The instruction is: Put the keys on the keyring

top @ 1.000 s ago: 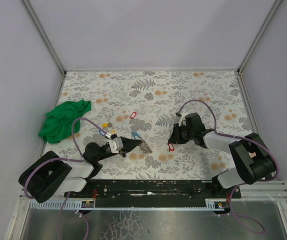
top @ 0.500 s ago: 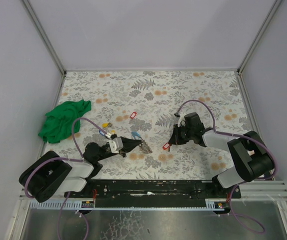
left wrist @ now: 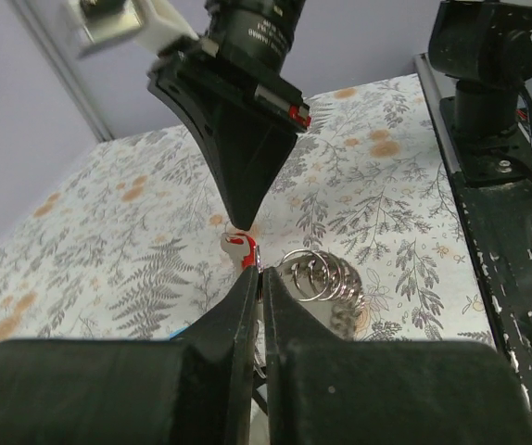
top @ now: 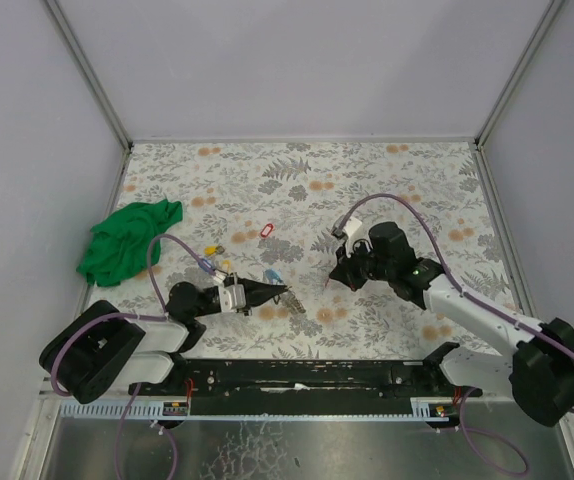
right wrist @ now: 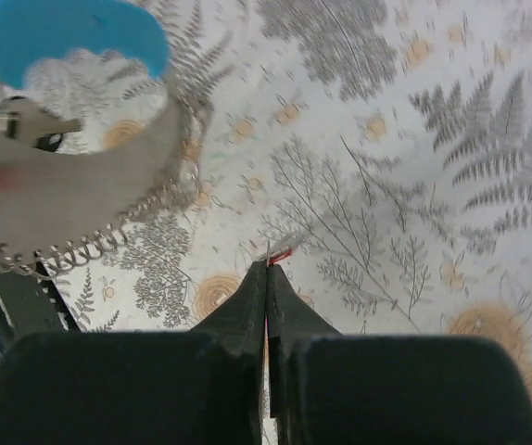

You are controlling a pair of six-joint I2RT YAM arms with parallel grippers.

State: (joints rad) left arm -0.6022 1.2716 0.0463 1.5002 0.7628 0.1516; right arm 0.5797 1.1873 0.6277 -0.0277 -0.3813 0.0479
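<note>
Two clenched grips are seen: the left gripper [left wrist: 259, 274] is closed on the thin grey-and-light-blue keyring [right wrist: 62, 199], and the right gripper [right wrist: 268, 267] is closed on a small red-tagged metal key [left wrist: 239, 247], held just beside the ring (other tagged keys [top: 263, 231] are seen lying on the floral counter [top: 387, 180]).
</note>
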